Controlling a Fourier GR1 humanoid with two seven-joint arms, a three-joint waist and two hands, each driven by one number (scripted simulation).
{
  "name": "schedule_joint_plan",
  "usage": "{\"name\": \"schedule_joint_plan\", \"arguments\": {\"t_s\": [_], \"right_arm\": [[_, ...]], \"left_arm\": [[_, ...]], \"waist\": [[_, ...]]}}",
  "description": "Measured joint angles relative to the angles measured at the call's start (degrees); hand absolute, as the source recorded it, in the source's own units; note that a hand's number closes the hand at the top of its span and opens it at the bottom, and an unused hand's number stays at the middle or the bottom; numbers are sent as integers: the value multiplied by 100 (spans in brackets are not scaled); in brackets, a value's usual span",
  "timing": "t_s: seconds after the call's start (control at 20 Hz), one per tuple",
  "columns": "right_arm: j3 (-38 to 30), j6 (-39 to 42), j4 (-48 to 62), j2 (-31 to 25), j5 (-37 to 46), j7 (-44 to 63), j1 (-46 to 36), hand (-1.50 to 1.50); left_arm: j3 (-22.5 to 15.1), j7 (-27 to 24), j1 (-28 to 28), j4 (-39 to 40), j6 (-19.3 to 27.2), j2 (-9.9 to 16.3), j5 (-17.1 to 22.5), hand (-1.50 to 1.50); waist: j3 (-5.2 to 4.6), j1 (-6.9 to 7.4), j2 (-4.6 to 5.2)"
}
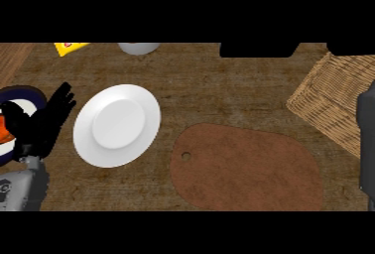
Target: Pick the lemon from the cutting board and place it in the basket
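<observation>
The brown cutting board (245,171) lies at the centre right of the counter with nothing on it. No lemon shows anywhere in the view. The wicker basket (330,99) stands at the right edge, partly cut off. My right forearm (367,144) runs up the right edge beside and over the basket's near corner; its hand is outside the view. My left hand (40,121) rests open at the left edge, fingers up.
A white plate (117,124) sits left of the board. A dark-rimmed dish (15,106) with something orange lies under my left hand. A yellow item (71,47), a grey cup (139,47) and dark objects (258,49) line the far edge.
</observation>
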Motion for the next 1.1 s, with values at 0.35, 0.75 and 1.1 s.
{"name": "schedule_joint_plan", "arguments": {"t_s": [0.35,0.75,1.1], "right_arm": [[-615,-346,208,-388,-569,-824,712,150],[-1084,-1345,639,-394,-737,-1381,1288,-150],[-1471,-2004,1598,-565,-1167,-2028,1399,-150]], "left_arm": [[6,-100,64,45,-36,-16,-16,0],[-69,-77,30,26,80,-129,-117,0],[-52,-67,76,-58,31,-120,-84,0]], "waist": [[0,2,2],[1,11,8],[3,26,9]]}}
